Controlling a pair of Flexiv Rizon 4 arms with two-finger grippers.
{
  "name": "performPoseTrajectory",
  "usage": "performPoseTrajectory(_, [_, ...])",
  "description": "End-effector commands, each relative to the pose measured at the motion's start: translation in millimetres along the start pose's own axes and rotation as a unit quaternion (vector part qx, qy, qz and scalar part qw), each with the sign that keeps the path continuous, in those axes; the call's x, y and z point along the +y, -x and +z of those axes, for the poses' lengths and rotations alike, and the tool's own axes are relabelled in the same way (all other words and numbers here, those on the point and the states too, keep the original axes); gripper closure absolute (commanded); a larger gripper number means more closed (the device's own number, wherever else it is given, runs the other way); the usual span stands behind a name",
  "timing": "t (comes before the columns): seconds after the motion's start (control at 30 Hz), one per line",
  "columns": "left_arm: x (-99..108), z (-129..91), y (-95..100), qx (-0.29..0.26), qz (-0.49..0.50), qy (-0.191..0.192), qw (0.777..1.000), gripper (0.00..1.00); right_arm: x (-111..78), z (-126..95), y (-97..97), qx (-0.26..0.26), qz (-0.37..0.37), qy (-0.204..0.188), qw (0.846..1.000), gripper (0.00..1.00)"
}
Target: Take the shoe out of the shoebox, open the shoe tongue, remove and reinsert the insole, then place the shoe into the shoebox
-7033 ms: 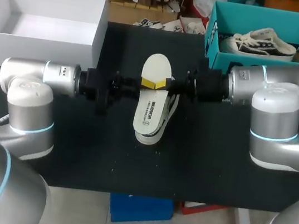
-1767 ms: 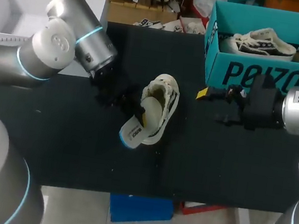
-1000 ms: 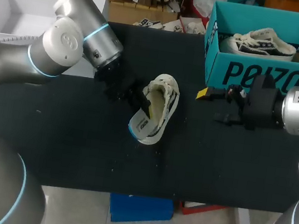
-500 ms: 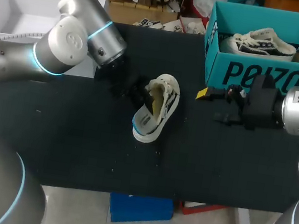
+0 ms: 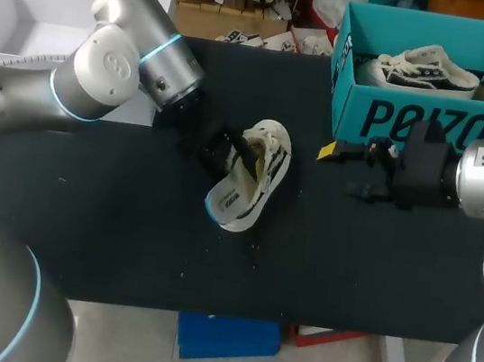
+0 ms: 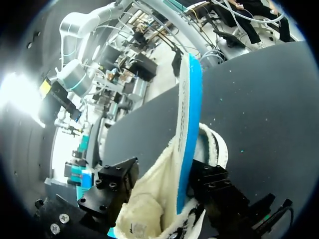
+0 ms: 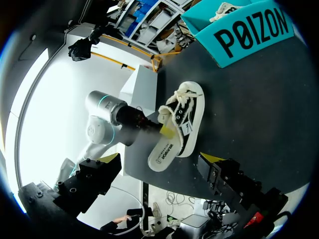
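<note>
One soft, light shoe (image 5: 260, 167) lies on the black surface (image 5: 124, 236) between the arms, with its thin insole (image 5: 223, 204) sticking partly out. The left pincer (image 5: 233, 150) is clamped on the insole, which will likely bend and flop, so its edge looks best to pinch; the right pincer (image 5: 337, 171) is spread wide, holding nothing. Big letters mark the blue-green box (image 5: 433, 123), and small print marks the insole.

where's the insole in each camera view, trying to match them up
Head view: the insole sticks out of the shoe mid-table, toward the front edge.
Left wrist view: the insole rises edge-on, blue-backed, from the shoe's fleecy lining.
Right wrist view: the insole pokes from the shoe, on the side away from the teal shoebox.
Shared landmark: the shoe itself.
</note>
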State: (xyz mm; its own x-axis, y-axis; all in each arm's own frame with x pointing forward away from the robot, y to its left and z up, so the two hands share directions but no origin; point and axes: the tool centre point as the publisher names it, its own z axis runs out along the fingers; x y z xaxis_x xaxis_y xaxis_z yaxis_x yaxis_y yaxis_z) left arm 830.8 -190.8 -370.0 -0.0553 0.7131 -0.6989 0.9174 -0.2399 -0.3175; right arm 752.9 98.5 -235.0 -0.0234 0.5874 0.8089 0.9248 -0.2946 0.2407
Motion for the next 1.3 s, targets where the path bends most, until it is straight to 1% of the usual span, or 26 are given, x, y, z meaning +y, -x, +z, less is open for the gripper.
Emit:
performPoseTrajectory(0.03, [-14.1,-4.1,-3.1,0.006,0.003,0.003,1.0,0.56,-0.1,-0.6,-0.4,-0.001,0.0,-0.001,1.0,0.0])
performPoseTrajectory(0.07, [-16.2,-4.0,-3.6,0.013,0.001,-0.003,1.0,0.56,-0.1,-0.6,-0.4,-0.001,0.0,-0.001,1.0,0.0])
performPoseTrajectory(0.13, [-20.4,-3.1,-4.8,0.02,0.0,-0.011,1.0,0.52,-0.1,-0.6,-0.4,-0.001,0.0,-0.001,1.0,0.0])
performPoseTrajectory(0.3, [-30.9,-2.1,-6.5,0.025,0.001,-0.02,0.999,0.56,-0.1,-0.6,-0.4,-0.001,0.0,-0.001,1.0,0.0])
performPoseTrajectory(0.43, [-35.8,-3.2,-8.2,0.025,0.002,-0.022,0.999,0.64,-0.1,-0.6,-0.4,-0.001,0.0,-0.001,1.0,0.0])
performPoseTrajectory(0.47, [-36.7,-3.5,-8.8,0.024,0.002,-0.022,0.999,0.67,-0.1,-0.6,-0.4,-0.001,0.0,-0.001,1.0,0.0])
performPoseTrajectory(0.53, [-39.1,-3.5,-10.0,0.025,0.002,-0.025,0.999,0.81,-0.1,-0.6,-0.4,-0.001,0.0,-0.001,1.0,0.0])
performPoseTrajectory(0.57, [-39.8,-3.2,-10.7,0.027,0.001,-0.029,0.999,0.98,-0.1,-0.6,-0.4,-0.001,0.0,-0.001,1.0,0.0])
performPoseTrajectory(0.6, [-40.4,-2.5,-12.1,0.032,0.0,-0.034,0.999,1.0,-0.1,-0.6,-0.4,-0.001,0.0,-0.001,1.0,0.0])
performPoseTrajectory(0.77, [-41.5,-0.9,-13.1,0.033,0.005,-0.035,0.999,1.0,-0.1,-0.6,-0.4,-0.001,0.0,-0.001,1.0,0.0])
performPoseTrajectory(0.97, [-36.6,-2.2,-9.0,0.02,0.019,-0.009,1.0,1.0,-0.1,-0.6,-0.4,-0.001,0.0,-0.001,1.0,0.0])
performPoseTrajectory(1.17, [-29.4,-1.3,-5.5,0.009,0.027,0.007,1.0,1.0,-0.1,-0.6,-0.4,-0.001,0.0,-0.001,1.0,0.0])
performPoseTrajectory(1.3, [-22.7,1.2,-5.7,0.009,0.027,0.01,1.0,1.0,-0.1,-0.6,-0.4,-0.001,0.0,-0.001,1.0,0.0])
